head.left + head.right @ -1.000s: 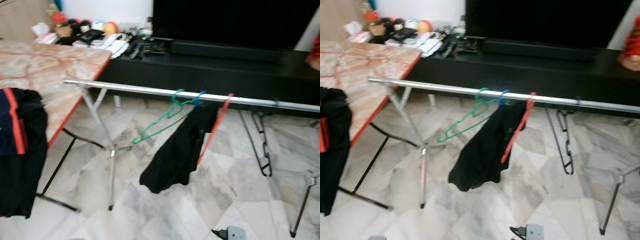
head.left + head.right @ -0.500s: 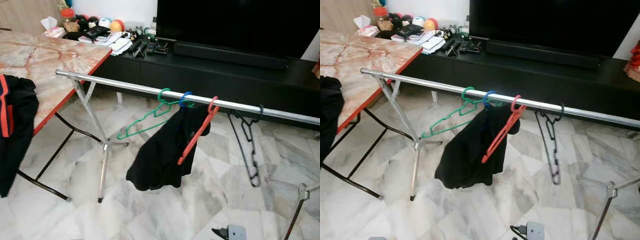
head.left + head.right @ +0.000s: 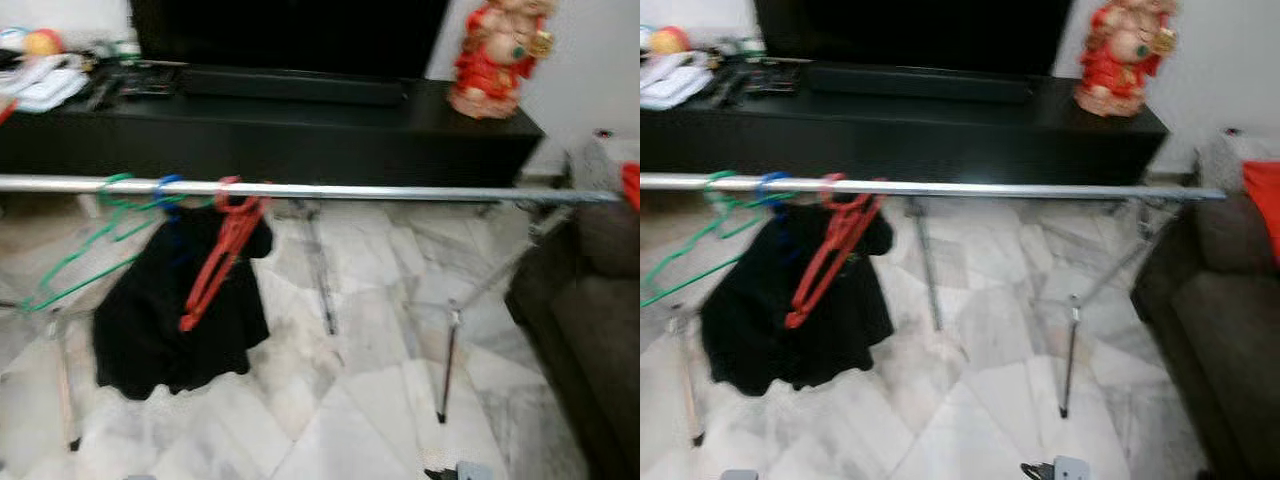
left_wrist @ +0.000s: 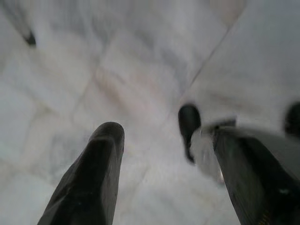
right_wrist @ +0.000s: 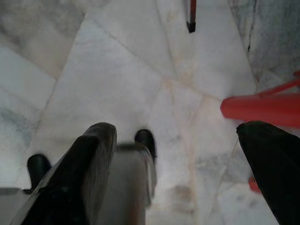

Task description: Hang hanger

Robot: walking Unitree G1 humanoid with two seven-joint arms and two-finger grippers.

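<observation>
The floor (image 3: 340, 400) is pale marble-look tile, white veined with grey and beige, laid in large slabs with thin joints, and it reflects soft, even light. Along the far side runs a long, low black cabinet (image 3: 300, 135) with a big dark television screen (image 3: 290, 35) standing on it and a slim black bar (image 3: 290, 88) lying just in front of the screen. At the cabinet's right end stands a red and gold figurine (image 3: 495, 55); its left end holds blurred small clutter (image 3: 45, 80). Behind is a plain white wall (image 3: 590, 60). A dark grey sofa (image 3: 590, 310) stands on the right, with something red (image 3: 1262, 205) on it.
</observation>
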